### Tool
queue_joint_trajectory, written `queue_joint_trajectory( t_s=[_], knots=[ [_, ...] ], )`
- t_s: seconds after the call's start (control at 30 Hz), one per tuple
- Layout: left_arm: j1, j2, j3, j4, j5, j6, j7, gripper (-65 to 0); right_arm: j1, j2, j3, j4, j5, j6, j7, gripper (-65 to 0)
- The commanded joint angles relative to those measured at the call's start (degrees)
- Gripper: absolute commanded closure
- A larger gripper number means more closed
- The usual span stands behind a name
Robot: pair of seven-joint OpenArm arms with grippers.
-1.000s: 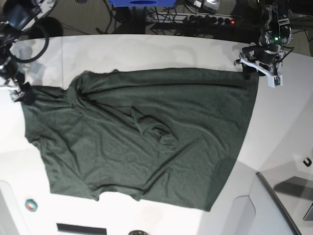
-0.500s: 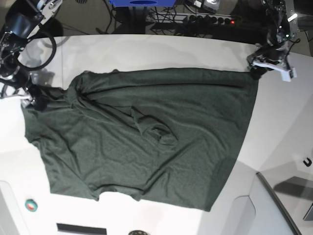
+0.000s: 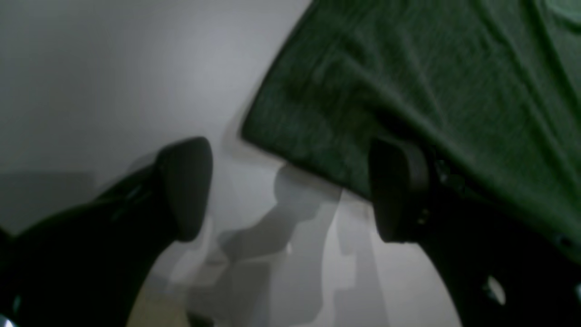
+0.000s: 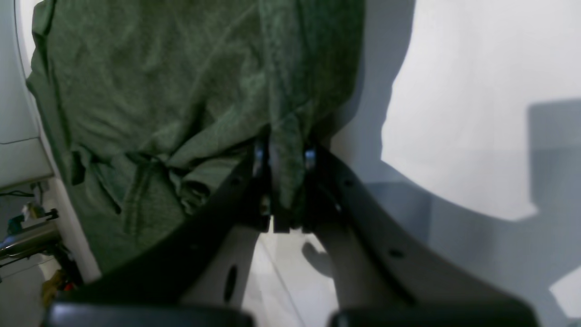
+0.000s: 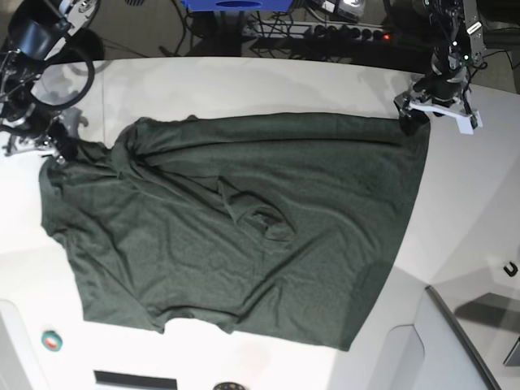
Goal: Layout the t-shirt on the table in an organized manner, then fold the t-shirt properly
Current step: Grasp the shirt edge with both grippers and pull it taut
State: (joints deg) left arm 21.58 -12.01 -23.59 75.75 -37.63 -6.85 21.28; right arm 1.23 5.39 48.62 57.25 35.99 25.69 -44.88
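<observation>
The t-shirt (image 5: 236, 227) lies spread out on the white table (image 5: 244, 81), dark green and mostly flat, but it is not neat yet. There is a bunched lump (image 5: 260, 218) near its middle, and the side by the right gripper looks crumpled. The job looks to be in the laying-out step, not the folding step. The right gripper (image 4: 283, 181) is pinched tight on a fold of the shirt's edge, with cloth squeezed between its two fingers. The left gripper (image 3: 290, 190) is at the shirt's far corner, and its fingers (image 3: 186, 186) are spread wide apart with part of that corner and some bare table between them. One finger sits right by the cloth edge, maybe touching it, but the wrist picture is blurry so that is hard to say. It holds nothing. Next, the left gripper likely needs to grab its corner, and then both arms should pull gently apart to make the shirt flat. Pulling too hard on one side could drag the whole shirt over.
</observation>
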Motion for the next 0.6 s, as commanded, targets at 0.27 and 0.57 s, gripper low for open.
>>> queue_joint_trajectory(
  t_s=[0.27,0.57],
  knots=[
    [-5.1,4.0,0.4,-6.5,-0.4,0.2,1.3,-51.8,-0.3,1.0,0.1,0.9,0.1,-0.2,0.1,-0.3],
    [-5.2,6.2,0.4,-6.6,-0.4,0.2,1.3,-31.1,-0.3,1.6,0.0,0.9,0.1,-0.2,0.1,-0.3]
  ],
)
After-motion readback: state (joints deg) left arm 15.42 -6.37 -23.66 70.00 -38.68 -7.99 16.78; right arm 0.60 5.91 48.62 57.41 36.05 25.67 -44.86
